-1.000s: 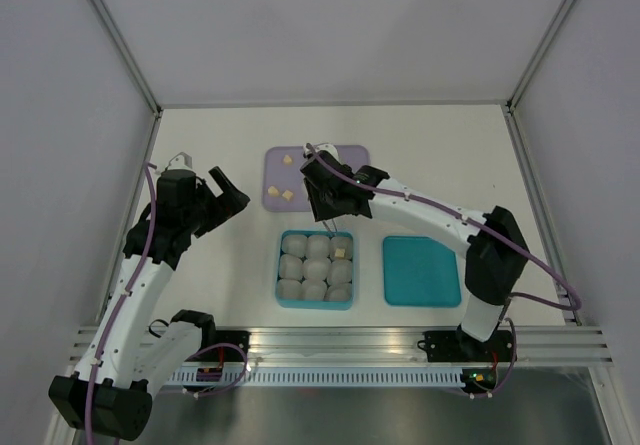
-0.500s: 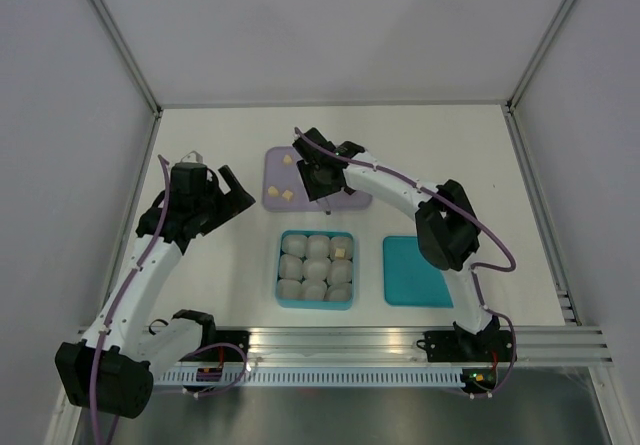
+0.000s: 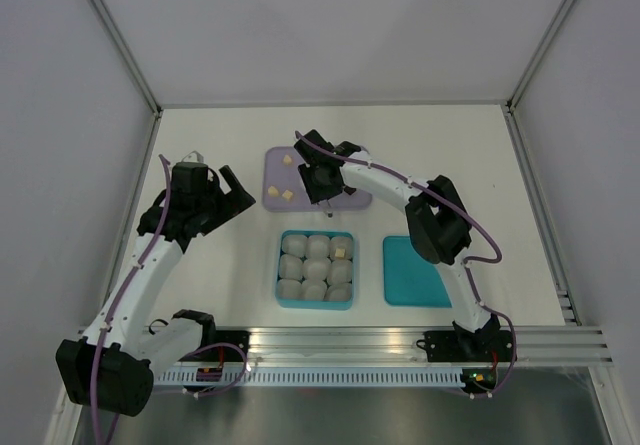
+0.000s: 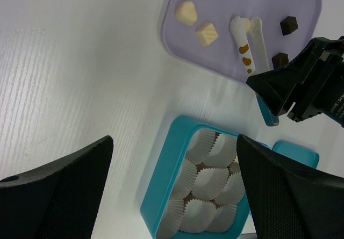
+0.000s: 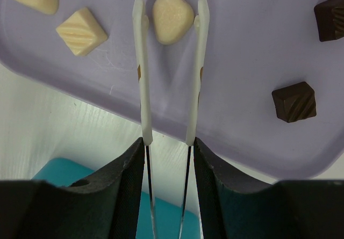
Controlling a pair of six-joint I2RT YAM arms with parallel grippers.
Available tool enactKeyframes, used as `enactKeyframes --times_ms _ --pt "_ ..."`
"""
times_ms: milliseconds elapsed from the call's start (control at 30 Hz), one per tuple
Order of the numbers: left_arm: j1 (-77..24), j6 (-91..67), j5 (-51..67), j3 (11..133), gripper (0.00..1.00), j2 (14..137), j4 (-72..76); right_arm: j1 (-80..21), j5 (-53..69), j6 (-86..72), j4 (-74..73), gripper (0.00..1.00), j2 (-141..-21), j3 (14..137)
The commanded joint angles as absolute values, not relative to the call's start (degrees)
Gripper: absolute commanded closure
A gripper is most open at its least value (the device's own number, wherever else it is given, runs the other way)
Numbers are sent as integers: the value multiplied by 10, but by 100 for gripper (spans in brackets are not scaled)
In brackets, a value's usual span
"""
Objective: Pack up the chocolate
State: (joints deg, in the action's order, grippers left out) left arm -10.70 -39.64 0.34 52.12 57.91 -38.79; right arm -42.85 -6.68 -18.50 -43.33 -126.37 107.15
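So far you have one cream piece (image 3: 341,253) in the box (image 3: 279,265); five chocolates (image 5: 293,101) show on the tray (image 5: 242,40). Your right jaws straddle a cream one (image 5: 173,19), not yet clenched; your left jaws hang released at frame left.

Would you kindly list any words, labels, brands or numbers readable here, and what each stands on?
No text is readable.
Possible faint white print on the black body of the right hand, in the left wrist view, is too small and blurred to read.
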Motion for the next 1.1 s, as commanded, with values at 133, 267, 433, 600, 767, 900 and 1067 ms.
enactKeyframes --times_ms 133,267,433,600,767,900,1067 --pt "-109 -397 17 532 0 584 -367 -423 -57 -185 -437 54 -1277 1104" --pt "-109 -396 18 533 0 585 -367 -422 -54 -190 -439 54 -1279 1106" --pt "-109 -395 20 533 0 583 -367 -422 -49 -198 -444 58 -1271 1104" --pt "-109 -394 14 531 0 583 -367 -422 -54 -196 -444 64 -1264 1092" --pt "-109 -393 16 533 0 582 -367 -422 -47 -196 -445 73 -1259 1089" --pt "-109 -394 16 533 0 579 -367 -423 -48 -186 -435 82 -1238 1079" --pt "-109 -394 17 531 0 579 -369 -428 -69 -185 -417 85 -1196 1050"
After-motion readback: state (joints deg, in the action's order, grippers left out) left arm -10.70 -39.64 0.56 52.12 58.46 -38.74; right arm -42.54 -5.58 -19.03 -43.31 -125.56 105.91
